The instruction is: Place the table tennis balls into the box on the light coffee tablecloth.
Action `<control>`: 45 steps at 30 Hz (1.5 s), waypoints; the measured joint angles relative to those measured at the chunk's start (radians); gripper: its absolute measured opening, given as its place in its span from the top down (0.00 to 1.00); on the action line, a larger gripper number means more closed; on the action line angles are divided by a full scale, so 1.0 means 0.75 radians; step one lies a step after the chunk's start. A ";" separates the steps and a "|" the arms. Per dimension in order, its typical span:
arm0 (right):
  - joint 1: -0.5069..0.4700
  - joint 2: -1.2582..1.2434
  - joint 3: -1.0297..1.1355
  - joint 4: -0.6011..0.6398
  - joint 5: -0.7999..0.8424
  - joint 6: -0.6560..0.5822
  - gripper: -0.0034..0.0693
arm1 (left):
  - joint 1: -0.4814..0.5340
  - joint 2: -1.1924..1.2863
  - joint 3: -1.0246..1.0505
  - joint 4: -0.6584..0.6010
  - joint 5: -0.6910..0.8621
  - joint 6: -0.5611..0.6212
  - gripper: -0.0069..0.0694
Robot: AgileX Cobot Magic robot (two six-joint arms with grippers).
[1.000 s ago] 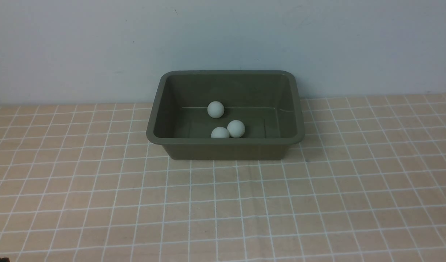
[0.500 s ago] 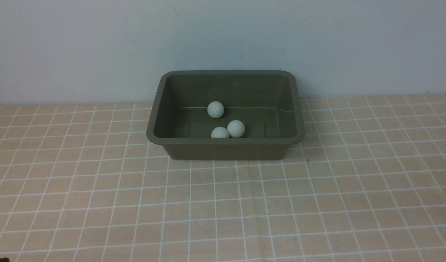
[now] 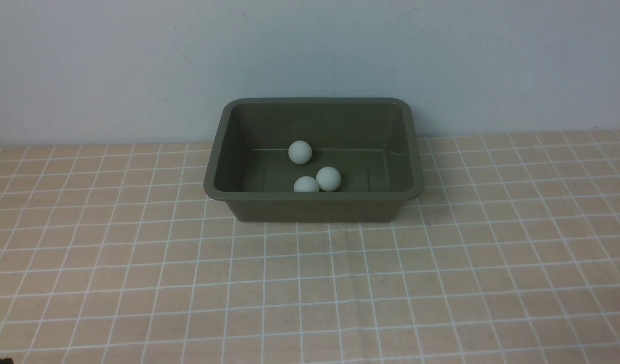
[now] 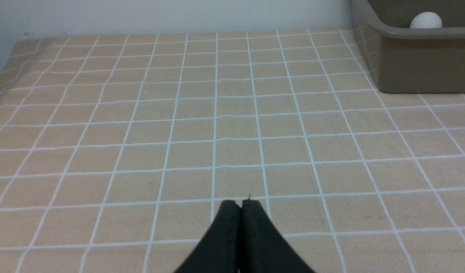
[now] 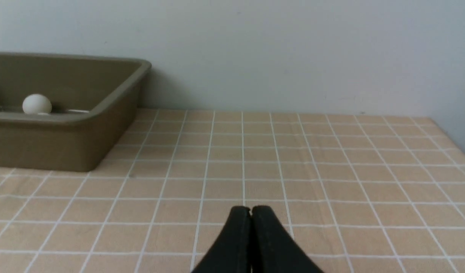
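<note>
Tan-peach cloth with thin white grid lines – the light coffee tablecloth (image 3: 310,283) – covers the whole work surface, flat, with faint creases in the weave. Behind it a plain pale grey-blue wall (image 3: 310,50) meets the cloth at the far edge; a few small specks on the wall, nothing else on it.

Left gripper (image 4: 240,204) is clenched, black fingers pressed tip to tip, nothing between them, hovering over bare cloth. The box (image 4: 414,64) sits well ahead of it and off to its right side, one white ball (image 4: 425,21) showing over the rim.

Right gripper (image 5: 250,210) is likewise pinched closed on nothing, over bare cloth. The box (image 5: 65,140) is ahead of it and off to its left, well apart, one ball (image 5: 36,104) visible inside.

Front view: olive-green box (image 3: 216,172) upright against the wall side of the cloth, between the two claws' reach. Three table tennis balls (image 3: 328,178) lie on its floor – one (image 3: 300,151) toward the back wall, two near the front wall, these two (image 3: 305,185) touching or nearly so. A fourth ball can't be made out
</note>
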 joint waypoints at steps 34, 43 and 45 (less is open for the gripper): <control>0.000 0.000 0.005 0.000 0.022 -0.005 0.98 | 0.000 0.000 0.000 0.000 0.000 -0.001 1.00; 0.000 0.000 0.005 -0.001 0.022 -0.005 0.98 | 0.000 0.000 0.000 0.000 0.000 -0.001 1.00; 0.000 0.000 0.005 -0.001 0.022 -0.005 0.98 | 0.000 0.000 0.000 0.000 0.000 -0.001 1.00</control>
